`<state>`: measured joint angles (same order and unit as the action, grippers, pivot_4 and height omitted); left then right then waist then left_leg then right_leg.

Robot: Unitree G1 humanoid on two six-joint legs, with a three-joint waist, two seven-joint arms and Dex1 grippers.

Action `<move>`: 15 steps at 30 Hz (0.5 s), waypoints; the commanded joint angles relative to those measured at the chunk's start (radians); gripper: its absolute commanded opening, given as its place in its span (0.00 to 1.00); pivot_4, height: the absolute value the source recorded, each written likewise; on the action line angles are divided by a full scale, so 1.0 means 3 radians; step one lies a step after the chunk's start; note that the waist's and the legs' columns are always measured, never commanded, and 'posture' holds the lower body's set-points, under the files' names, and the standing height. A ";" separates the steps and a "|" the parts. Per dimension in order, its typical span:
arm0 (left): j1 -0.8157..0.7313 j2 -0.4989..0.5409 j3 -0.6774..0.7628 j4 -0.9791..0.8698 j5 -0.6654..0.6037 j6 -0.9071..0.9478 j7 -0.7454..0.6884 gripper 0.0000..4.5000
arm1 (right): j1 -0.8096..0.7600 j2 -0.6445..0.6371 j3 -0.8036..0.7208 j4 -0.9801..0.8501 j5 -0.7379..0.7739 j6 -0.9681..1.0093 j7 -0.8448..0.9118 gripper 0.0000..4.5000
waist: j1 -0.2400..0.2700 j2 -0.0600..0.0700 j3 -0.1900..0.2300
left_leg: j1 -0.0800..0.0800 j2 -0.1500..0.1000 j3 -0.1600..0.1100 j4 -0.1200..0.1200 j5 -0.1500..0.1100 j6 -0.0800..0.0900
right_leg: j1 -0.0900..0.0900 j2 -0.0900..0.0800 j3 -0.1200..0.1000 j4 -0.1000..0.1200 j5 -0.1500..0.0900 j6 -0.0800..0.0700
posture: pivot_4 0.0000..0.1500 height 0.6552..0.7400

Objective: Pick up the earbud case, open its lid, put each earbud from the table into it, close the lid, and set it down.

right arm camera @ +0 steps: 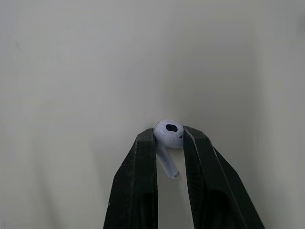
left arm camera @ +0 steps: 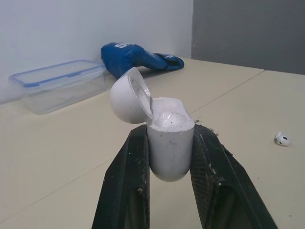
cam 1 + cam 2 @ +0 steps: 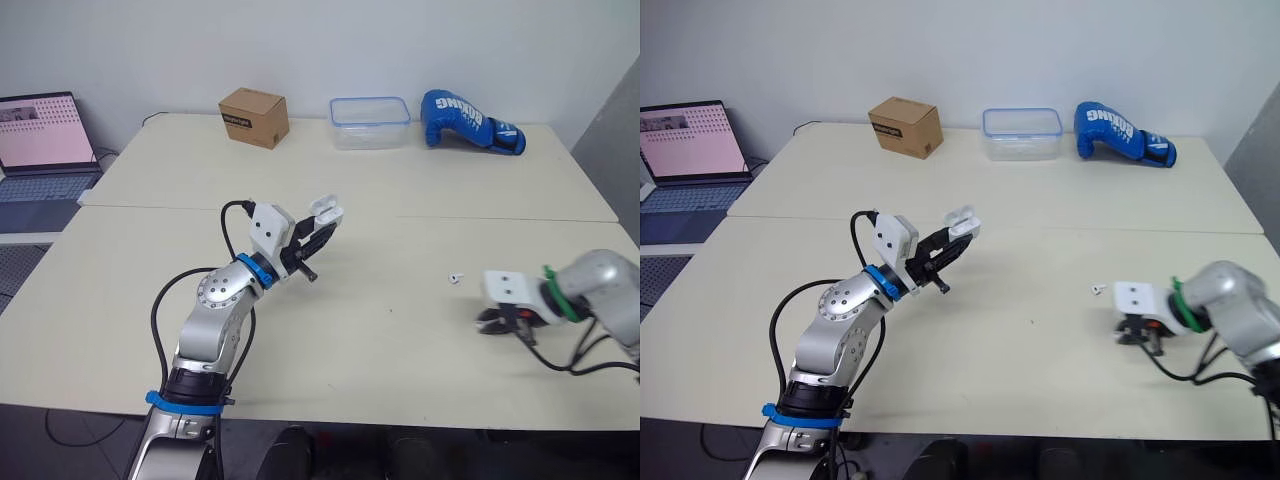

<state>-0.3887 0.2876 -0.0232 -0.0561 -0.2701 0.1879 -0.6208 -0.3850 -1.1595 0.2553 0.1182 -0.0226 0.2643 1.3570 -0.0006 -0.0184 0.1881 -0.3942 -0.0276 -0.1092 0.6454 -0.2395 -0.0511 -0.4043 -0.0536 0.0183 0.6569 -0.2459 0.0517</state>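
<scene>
A pale counter (image 3: 400,350) fills the scene, with a clear lidded container (image 3: 370,122) at its far edge serving as the reference point. The left end effector (image 3: 318,228) is raised above the counter, nearer to the robot than the container and a little to the container's left. Its two black fingers are closed narrowly on the body of the white earbud case (image 2: 169,143), one on each side. The case stands nearly upright in this grip and its rounded lid (image 2: 126,95) is swung back on its hinge, so the top is open. What lies inside the case cannot be made out. The right end effector (image 3: 496,322) is low over the counter, much nearer to the robot than the container and well to the container's right. Its fingers pinch a white earbud (image 1: 169,133) by the rounded head, and the stem hangs down between them. A second earbud (image 3: 455,277) lies loose on the counter, nearer than the container and to its right, close to the right end effector but apart from it. A blue boxing glove (image 3: 468,120) lies just to the container's right. A brown cardboard box (image 3: 254,117) sits to the container's left. An open laptop (image 3: 42,145) stands far to the container's left, off the counter.
</scene>
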 commanded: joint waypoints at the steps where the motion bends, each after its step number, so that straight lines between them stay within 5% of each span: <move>1: 0.0039 -0.0057 -0.0042 -0.0231 -0.0036 -0.0049 0.0024 0.17 | 0.0239 -0.0240 -0.0073 0.0269 -0.0240 -0.0176 -0.0134 0.09 | 0.0000 0.0000 0.0000 | 0.0000 0.0000 0.0001 0.0000 0.0000 0.0000 | 0.0000 0.0000 0.0000 0.0000 0.0000 0.0000 | 1.00 1.00; 4: 0.0037 -0.0087 -0.0067 -0.0251 -0.0031 -0.0027 0.0040 0.17 | 0.0349 -0.0352 -0.0059 0.0379 -0.0370 -0.0335 -0.0174 0.09 | 0.0001 -0.0003 -0.0002 | 0.0002 0.0001 0.0001 0.0001 0.0000 0.0000 | 0.0004 0.0000 0.0000 -0.0001 0.0000 0.0001 | 1.00 1.00; 12: 0.0083 -0.0080 -0.0061 -0.0330 -0.0036 0.0012 0.0075 0.17 | 0.0410 -0.0341 -0.0061 0.0638 -0.0496 -0.0579 -0.0221 0.70 | 0.0009 -0.0006 -0.0004 | 0.0003 0.0000 -0.0001 0.0001 0.0000 0.0000 | 0.0008 0.0000 -0.0001 -0.0006 -0.0002 0.0003 | 1.00 1.00; 15: 0.0104 -0.0076 -0.0065 -0.0373 -0.0043 0.0043 0.0097 0.17 | 0.0337 -0.0255 -0.0036 0.0592 -0.0520 -0.0560 -0.0188 0.70 | 0.0007 -0.0010 -0.0006 | 0.0005 0.0002 -0.0005 0.0000 0.0000 0.0000 | 0.0015 0.0001 -0.0005 -0.0015 -0.0001 0.0003 | 1.00 1.00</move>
<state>-0.3559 0.2646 -0.0452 -0.1169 -0.2712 0.2062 -0.5993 -0.3053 -1.2555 0.2088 0.2763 -0.1444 0.0934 1.2925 0.0015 -0.0215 0.1862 -0.3903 -0.0261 -0.1117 0.6449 -0.2395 -0.0512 -0.3954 -0.0525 0.0158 0.6491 -0.2458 0.0535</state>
